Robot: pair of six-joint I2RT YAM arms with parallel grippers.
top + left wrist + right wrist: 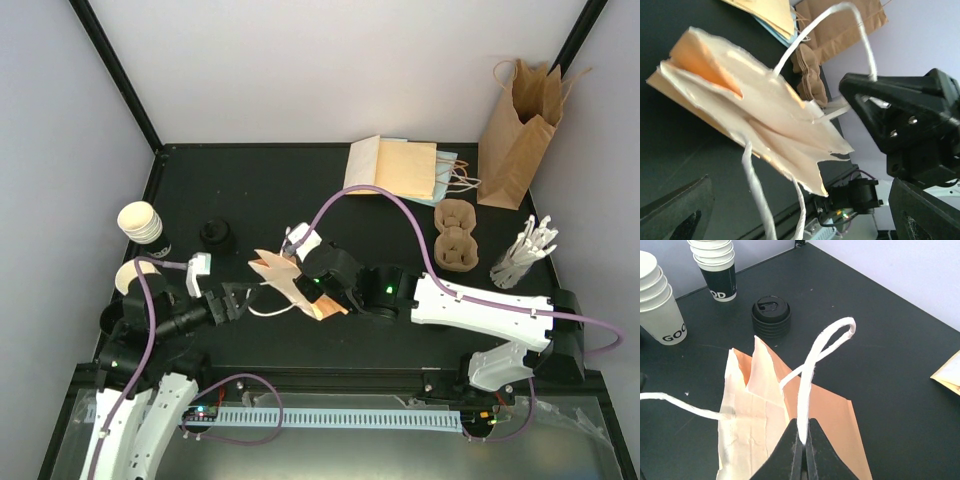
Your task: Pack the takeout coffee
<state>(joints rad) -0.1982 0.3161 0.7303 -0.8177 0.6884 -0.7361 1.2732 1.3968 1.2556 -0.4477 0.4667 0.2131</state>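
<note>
A tan paper bag [298, 287] stands upright mid-table, mouth facing up. My right gripper [803, 440] is shut on one of its white handles [812, 365], pulling that loop up; the same gripper [300, 262] sits over the bag in the top view. My left gripper [238, 298] is open just left of the bag's mouth [705, 65], its fingers [675, 215] wide apart with the other handle between them. That handle [757, 195] is loose. The takeout coffee cups stand as two lidless white stacks [140, 222] [132, 275] at the far left. A stack of black lids [771, 315] sits beside them.
Flat paper bags [395, 168] lie at the back. A taller tan bag [515, 130] stands upright at back right. Brown cup carriers [455, 236] and a bundle of white sticks [525, 255] sit on the right. Black frame posts edge the table.
</note>
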